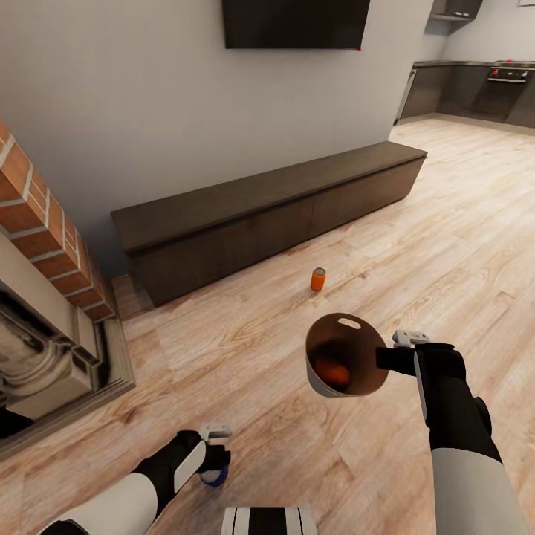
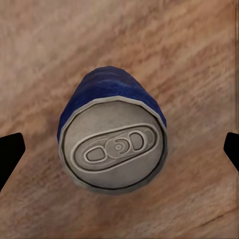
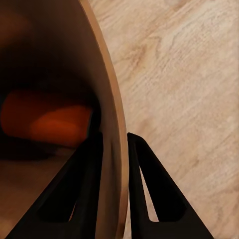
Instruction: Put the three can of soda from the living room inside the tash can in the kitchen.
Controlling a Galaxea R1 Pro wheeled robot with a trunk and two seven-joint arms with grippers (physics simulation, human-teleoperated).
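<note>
My right gripper (image 1: 388, 359) is shut on the rim of the tash can (image 1: 357, 338), holding it tilted above the floor. In the right wrist view its fingers (image 3: 92, 169) pinch the brown wall (image 3: 115, 99). One orange can of soda (image 1: 332, 371) lies inside the bin (image 3: 47, 122). A second orange can (image 1: 318, 279) stands on the floor before the bench. The dark blue can (image 1: 216, 477) stands upright under my left gripper (image 1: 216, 455). In the left wrist view its silver top (image 2: 113, 149) faces the camera. The left gripper (image 2: 119, 152) is open, a fingertip showing at each side, apart from the can.
A long low dark bench (image 1: 267, 208) runs along the grey wall under the TV (image 1: 296, 22). The brick fireplace (image 1: 44, 297) and its hearth stand at the left. Wooden floor (image 1: 461, 223) leads right toward the kitchen cabinets and oven (image 1: 509, 82).
</note>
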